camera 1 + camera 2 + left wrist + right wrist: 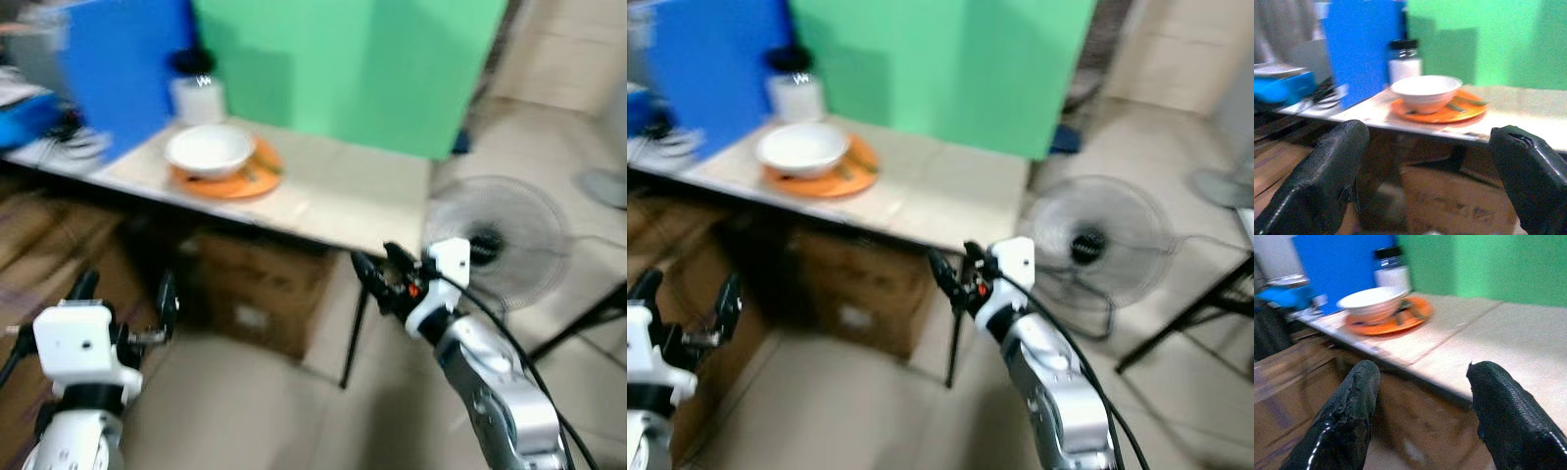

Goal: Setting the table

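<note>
Two grippers: left gripper (125, 313) and right gripper (377, 266), both spread, empty, short of table (353, 196).
Done: white bowl (208, 149) on orange plate (235, 181).
Left: probably cutlery arrangement, unclear.

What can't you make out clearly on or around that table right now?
- Utensils on the orange plate: left wrist view, partly behind the white bowl and blurred.
- Jar label: left eye view, blurred.
- Cardboard box markings: shadowed under the table.
- Clutter at the left edge: cut off.
</note>
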Robot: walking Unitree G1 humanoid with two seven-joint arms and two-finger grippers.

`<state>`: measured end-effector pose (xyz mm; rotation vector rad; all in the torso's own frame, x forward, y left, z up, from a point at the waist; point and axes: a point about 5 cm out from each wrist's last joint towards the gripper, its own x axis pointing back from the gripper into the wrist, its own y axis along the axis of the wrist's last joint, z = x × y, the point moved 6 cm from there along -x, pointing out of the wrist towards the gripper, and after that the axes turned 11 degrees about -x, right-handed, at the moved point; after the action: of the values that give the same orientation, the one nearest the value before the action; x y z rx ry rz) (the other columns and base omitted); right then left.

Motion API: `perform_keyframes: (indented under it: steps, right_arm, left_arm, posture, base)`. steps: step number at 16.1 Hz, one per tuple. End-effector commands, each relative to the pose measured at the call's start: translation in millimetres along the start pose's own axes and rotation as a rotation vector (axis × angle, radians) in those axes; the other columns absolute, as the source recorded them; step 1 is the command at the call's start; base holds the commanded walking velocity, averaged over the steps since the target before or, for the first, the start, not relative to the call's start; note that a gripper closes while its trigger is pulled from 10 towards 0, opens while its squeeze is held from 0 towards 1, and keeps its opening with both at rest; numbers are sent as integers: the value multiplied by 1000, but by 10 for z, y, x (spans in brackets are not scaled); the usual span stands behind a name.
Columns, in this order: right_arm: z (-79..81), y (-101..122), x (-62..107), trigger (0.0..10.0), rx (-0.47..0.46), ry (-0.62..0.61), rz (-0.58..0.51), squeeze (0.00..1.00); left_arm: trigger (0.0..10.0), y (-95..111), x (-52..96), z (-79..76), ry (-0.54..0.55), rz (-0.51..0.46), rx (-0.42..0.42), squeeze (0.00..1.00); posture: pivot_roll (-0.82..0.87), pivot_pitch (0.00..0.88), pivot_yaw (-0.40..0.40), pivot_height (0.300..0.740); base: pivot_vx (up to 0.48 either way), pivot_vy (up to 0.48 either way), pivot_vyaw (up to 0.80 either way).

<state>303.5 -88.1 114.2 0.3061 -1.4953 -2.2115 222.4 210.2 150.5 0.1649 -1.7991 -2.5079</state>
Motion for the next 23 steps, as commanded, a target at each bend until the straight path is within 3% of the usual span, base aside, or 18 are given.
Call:
perform_keyframes:
  steps: [1, 5, 17, 23]
  right_arm:
    - [-89, 73, 20, 10000, 15, -31, -22, 0]
    - [-115, 72, 23, 10000, 23, -52, -24, 0]
    - [-229, 104, 66, 10000, -13, -124, -51, 0]
    - [-278, 86, 85, 10000, -28, -152, -36, 0]
  left_arm:
    - [10000, 39, -8, -25, -8, -11, 7, 0]
    - [10000, 37, 14, -17, -9, -5, -7, 0]
    - [10000, 36, -42, 14, -46, -4, -40, 0]
    - [10000, 18, -47, -17, -46, 15, -21, 0]
  posture:
    - [-30, 0, 3, 740]
    - [-25, 0, -4, 740]
    - [-34, 0, 6, 740]
    - [-32, 0, 3, 740]
  base:
    - [341, 0, 0]
    - [342, 0, 0]
    - [332, 0, -800]
    - [0, 47, -133]
